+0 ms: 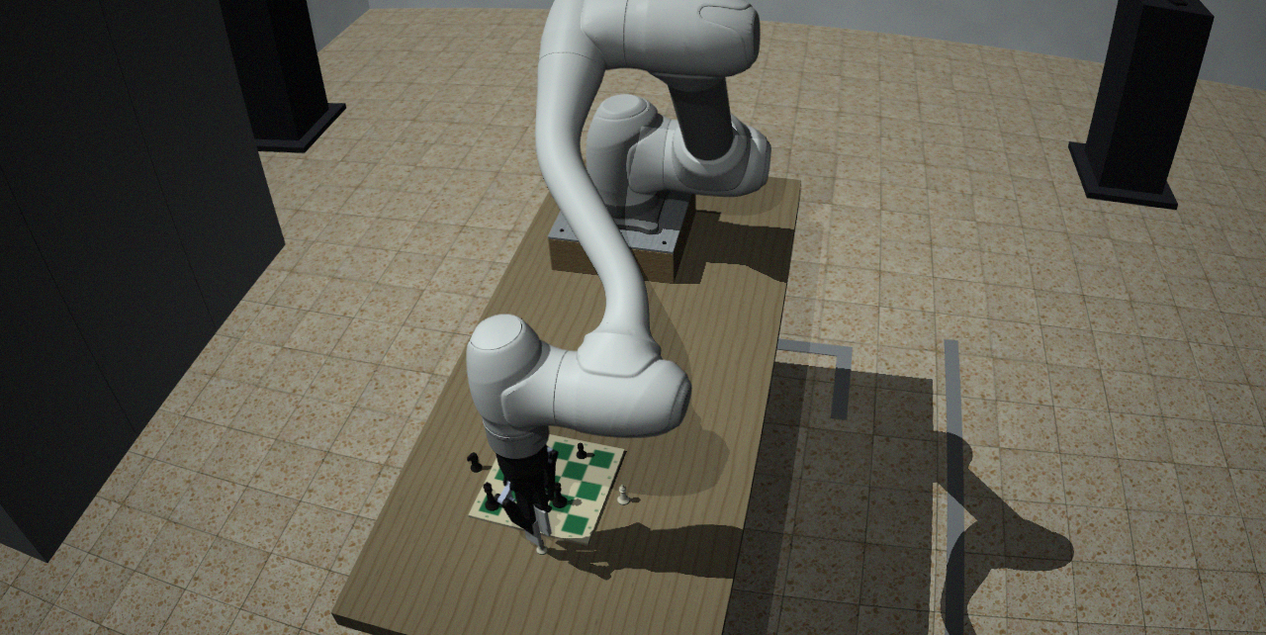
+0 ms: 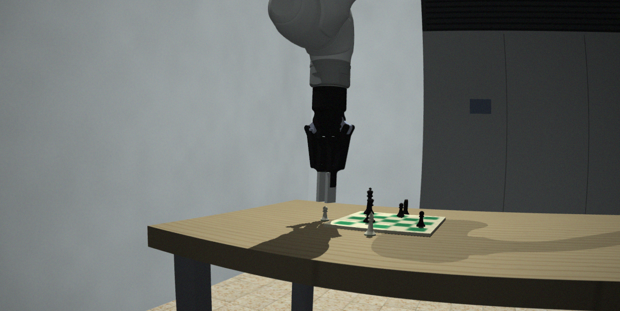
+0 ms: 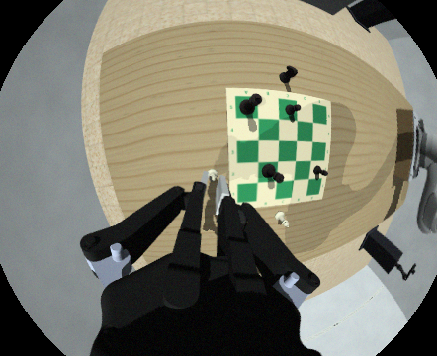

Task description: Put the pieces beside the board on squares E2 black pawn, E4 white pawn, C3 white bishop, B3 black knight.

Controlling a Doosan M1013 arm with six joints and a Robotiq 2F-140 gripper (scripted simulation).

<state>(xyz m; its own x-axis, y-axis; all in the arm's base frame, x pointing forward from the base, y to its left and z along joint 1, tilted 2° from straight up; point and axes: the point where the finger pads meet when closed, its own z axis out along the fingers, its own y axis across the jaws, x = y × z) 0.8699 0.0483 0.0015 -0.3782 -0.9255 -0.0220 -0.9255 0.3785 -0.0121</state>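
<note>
My gripper [image 1: 537, 533] [image 2: 326, 198] [image 3: 212, 181] points straight down with its fingers a narrow gap apart and nothing between them. It hangs just above the white pawn [image 1: 540, 548] [image 2: 324, 212] [image 3: 211, 174], which stands upright on the table just off one edge of the green and cream board [image 1: 590, 490] [image 2: 390, 226] [image 3: 305, 138]. The white bishop [image 1: 625, 495] [image 2: 370, 224] [image 3: 282, 220] stands on the table beside another edge. The black knight [image 1: 475, 459] [image 2: 405, 206] [image 3: 286, 75] stands off the opposite edge. A tall black king [image 2: 368, 197] [image 3: 250, 105] and three smaller black pieces stand on the board.
The wooden table [image 1: 442, 578] [image 2: 238, 226] carries the arm's base block [image 1: 619, 241] at its far end. The board lies near the other end, clear of the table's edges. A large dark cabinet [image 1: 106, 188] and black pillars [image 1: 1141, 91] stand on the floor.
</note>
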